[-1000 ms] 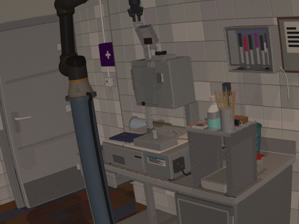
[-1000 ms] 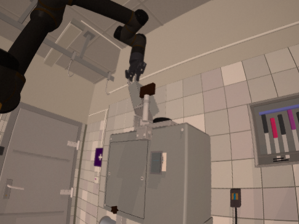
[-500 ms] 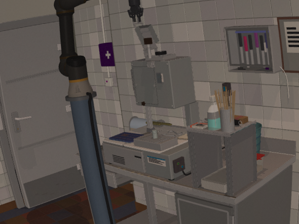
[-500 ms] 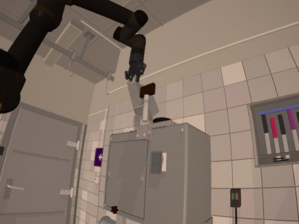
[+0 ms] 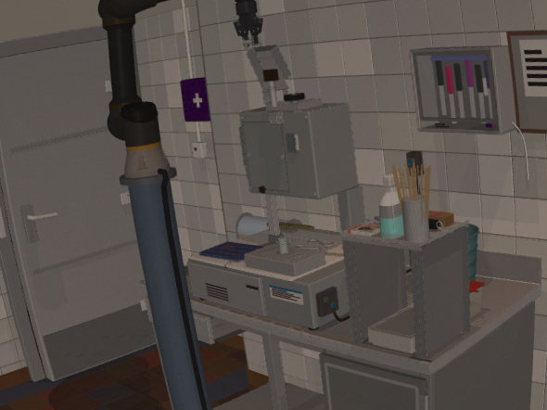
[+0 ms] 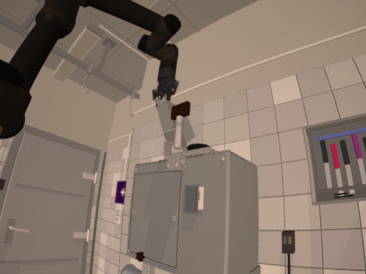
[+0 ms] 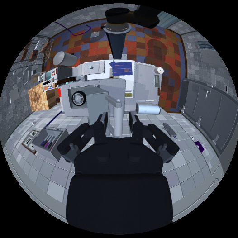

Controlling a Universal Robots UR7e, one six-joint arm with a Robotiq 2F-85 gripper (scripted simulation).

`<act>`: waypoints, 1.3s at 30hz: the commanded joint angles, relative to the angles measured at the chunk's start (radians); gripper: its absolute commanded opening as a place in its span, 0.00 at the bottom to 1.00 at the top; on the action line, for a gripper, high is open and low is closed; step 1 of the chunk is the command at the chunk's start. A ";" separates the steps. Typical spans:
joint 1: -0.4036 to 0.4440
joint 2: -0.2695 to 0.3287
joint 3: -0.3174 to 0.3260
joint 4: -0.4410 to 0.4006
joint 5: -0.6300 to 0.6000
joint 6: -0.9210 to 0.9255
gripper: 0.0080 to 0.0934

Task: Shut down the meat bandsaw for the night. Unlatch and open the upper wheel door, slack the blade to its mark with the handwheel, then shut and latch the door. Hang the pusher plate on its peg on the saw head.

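The black handwheel [image 5: 294, 96] on top of the saw head is in view to the right of the pusher plate's stem. The grey pusher plate [image 5: 268, 63] with its dark brown knob [image 6: 180, 110] stands tilted above the saw head [image 5: 299, 148], its stem [image 7: 117, 117] reaching down to a bracket at the head's top front edge. My gripper [image 5: 249, 38] is at the plate's upper end and is open, holding nothing. The upper wheel door [image 6: 155, 216] lies flat against the head, with a small dark latch knob [image 6: 140, 256] at its lower corner.
The steel counter [image 5: 417, 324] carries the saw base [image 5: 273, 278], a grey shelf rack [image 5: 408, 287] with a bottle and a cup of sticks, and a tray below it. A knife rack [image 5: 459, 88] hangs on the tiled wall to the right. My arm's blue pedestal [image 5: 162, 287] stands left of the counter.
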 commanded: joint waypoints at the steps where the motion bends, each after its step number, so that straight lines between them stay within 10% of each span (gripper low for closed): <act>1: 0.000 -0.001 -0.001 -0.001 0.000 0.000 0.47; 39: 0.000 -0.001 0.000 -0.001 0.000 0.000 0.23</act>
